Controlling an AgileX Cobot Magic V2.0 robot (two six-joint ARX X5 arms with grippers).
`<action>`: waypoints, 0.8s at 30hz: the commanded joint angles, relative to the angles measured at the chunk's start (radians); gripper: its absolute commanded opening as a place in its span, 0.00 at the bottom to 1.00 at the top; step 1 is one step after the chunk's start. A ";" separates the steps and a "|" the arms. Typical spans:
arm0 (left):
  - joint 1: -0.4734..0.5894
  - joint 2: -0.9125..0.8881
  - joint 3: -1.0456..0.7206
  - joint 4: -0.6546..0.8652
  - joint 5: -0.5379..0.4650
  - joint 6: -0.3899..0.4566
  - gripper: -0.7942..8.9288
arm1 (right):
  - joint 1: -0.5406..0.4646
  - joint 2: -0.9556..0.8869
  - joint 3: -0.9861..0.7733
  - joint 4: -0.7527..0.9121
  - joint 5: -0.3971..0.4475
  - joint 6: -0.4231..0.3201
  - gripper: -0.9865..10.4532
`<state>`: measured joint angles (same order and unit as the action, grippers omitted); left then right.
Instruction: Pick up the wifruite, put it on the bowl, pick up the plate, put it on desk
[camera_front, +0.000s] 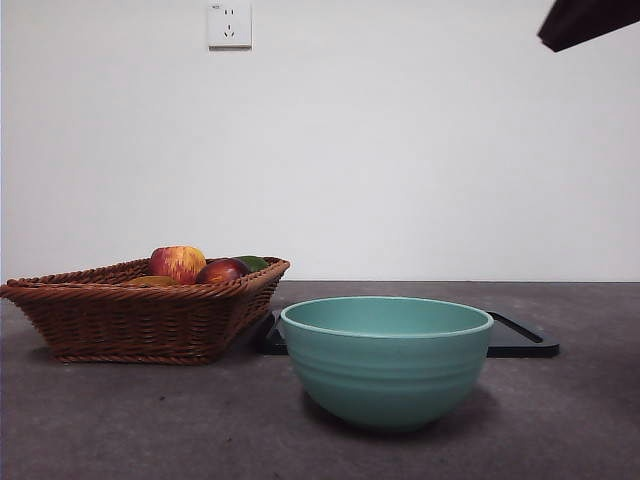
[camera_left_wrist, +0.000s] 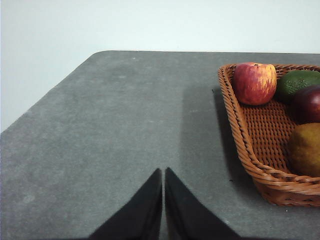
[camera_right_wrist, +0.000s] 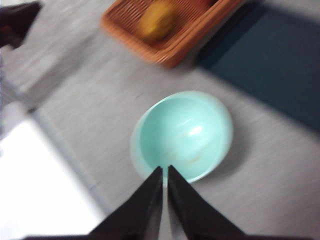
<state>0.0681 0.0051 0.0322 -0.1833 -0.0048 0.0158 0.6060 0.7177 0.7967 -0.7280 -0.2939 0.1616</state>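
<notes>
**Fruit still in the basket, both arms empty**

Your target, the small olive-brown fruit (camera_left_wrist: 305, 149), lies in the wicker basket (camera_left_wrist: 250, 150) at the corner nearest the left arm, just beside a dark red fruit (camera_left_wrist: 309, 102). A red-yellow apple (camera_left_wrist: 254, 83) and a green fruit (camera_left_wrist: 298, 82) sit at the basket's far end. In the front view the small fruit barely shows above the rim.

The green bowl (camera_front: 386, 360) stands empty on the surface (camera_front: 120, 420), near the basket, with a flat black tray (camera_front: 522, 340) behind it.

Your left gripper (camera_left_wrist: 163, 172) hangs over bare surface beside the basket, its jaws closed on nothing. Your right gripper (camera_right_wrist: 165, 170) hovers high above the bowl, jaws likewise closed and empty; that view is blurred, so finer detail is not readable.

Judging by its looks, the fruit is light, firm and rounded, with a dull skin that should not slip much. You would do best to open the jaws wide and take it across its short middle from above, minding the basket wall and the red neighbour. Squeeze gently, since it may bruise. The bowl looks ceramic, so lower the fruit rather than dropping it.
</notes>
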 joint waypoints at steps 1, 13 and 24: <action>0.003 -0.002 -0.021 -0.006 -0.002 -0.002 0.09 | -0.063 -0.032 -0.002 0.086 0.053 -0.109 0.09; 0.003 -0.002 -0.021 -0.006 -0.002 -0.002 0.09 | -0.507 -0.364 -0.394 0.546 0.061 -0.170 0.09; 0.003 -0.002 -0.021 -0.006 -0.002 -0.002 0.09 | -0.634 -0.610 -0.666 0.655 0.190 -0.170 0.09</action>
<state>0.0681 0.0051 0.0322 -0.1833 -0.0048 0.0158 -0.0250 0.1169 0.1352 -0.0895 -0.1177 -0.0002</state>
